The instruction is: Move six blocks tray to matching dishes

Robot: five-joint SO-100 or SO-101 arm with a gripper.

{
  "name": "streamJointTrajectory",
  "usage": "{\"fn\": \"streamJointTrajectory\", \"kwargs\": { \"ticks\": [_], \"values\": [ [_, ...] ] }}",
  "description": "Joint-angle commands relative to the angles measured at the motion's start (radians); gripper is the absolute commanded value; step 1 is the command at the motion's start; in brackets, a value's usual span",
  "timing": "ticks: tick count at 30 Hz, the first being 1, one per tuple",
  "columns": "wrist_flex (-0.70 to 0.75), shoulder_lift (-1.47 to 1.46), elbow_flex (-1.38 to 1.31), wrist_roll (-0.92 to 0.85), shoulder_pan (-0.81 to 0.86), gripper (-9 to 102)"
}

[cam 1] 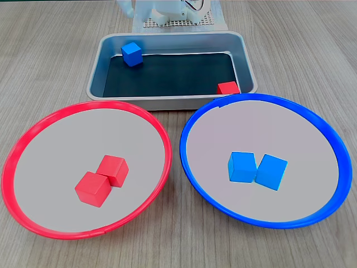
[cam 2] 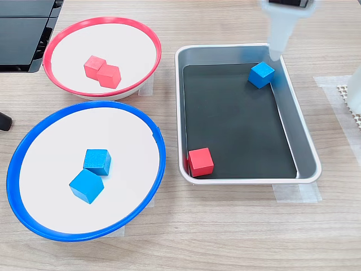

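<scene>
The silver tray holds a blue block in one corner and a red block in the opposite corner. Two red blocks touch each other in the red-rimmed dish. A pair of blue blocks lies in the blue-rimmed dish. My white gripper comes down from the top edge of a fixed view, its tip just above the blue block in the tray. Its upper part is cut off by the frame.
White arm parts stand on a perforated mat behind the tray. A black device sits at the upper left beside the red dish. Tape strips hold the tray to the wooden table.
</scene>
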Motion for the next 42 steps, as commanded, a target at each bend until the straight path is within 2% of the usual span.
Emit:
{"fn": "streamJointTrajectory", "kwargs": {
  "ticks": [1,5,8,17,25,29,35,39,42],
  "values": [
    [-0.069,0.052,0.084,0.081,0.051,13],
    [-0.153,0.012,0.101,0.166,0.081,18],
    [-0.196,-0.028,0.101,0.167,0.092,18],
    [-0.27,-0.097,0.135,0.06,0.143,19],
    [-0.388,-0.12,0.201,0.034,0.155,18],
    [-0.445,-0.123,0.235,0.037,0.135,14],
    [-0.454,-0.123,0.241,0.032,0.071,0],
    [-0.394,-0.14,0.115,0.207,-0.08,0],
    [-0.305,-0.189,-0.101,0.364,-0.201,0]
  ]
}}
